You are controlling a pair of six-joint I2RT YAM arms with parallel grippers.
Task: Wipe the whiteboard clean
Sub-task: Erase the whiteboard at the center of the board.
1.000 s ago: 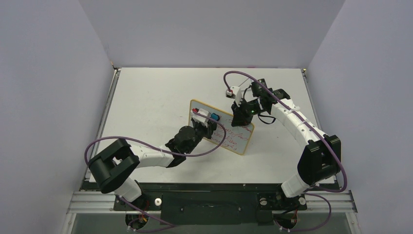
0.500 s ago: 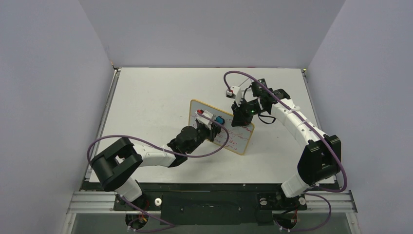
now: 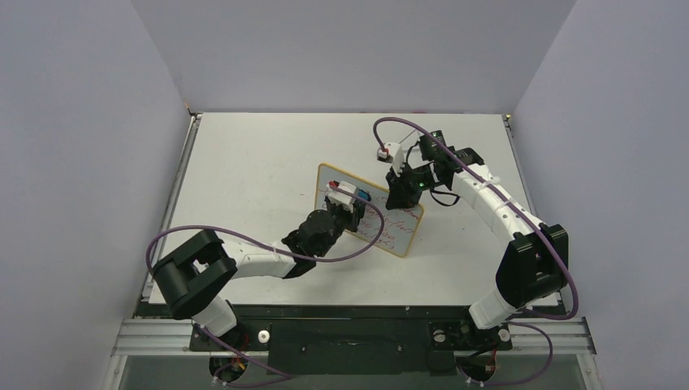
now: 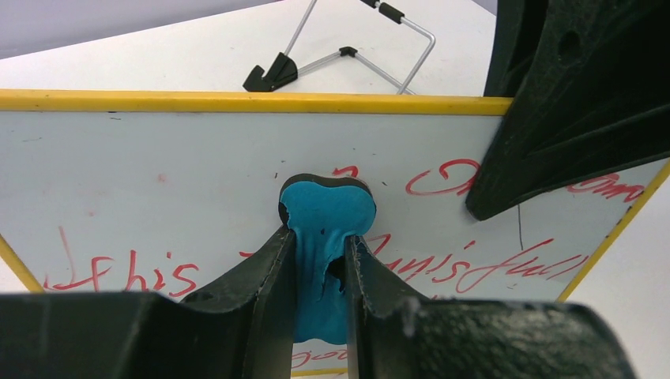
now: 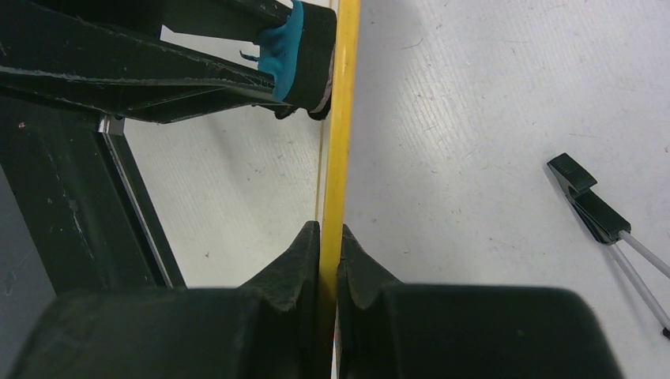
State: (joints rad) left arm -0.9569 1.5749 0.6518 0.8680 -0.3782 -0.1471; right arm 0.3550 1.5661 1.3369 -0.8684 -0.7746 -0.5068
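Outstretched left gripper pinches a soft blue eraser against the glossy yellow-framed whiteboard, clamped edgewise by the right gripper.

- A robotics lab test cell: plain pale walls enclose the white tabletop on three sides.
- An aluminium rail along its near edge carries the cabled left arm and right arm.
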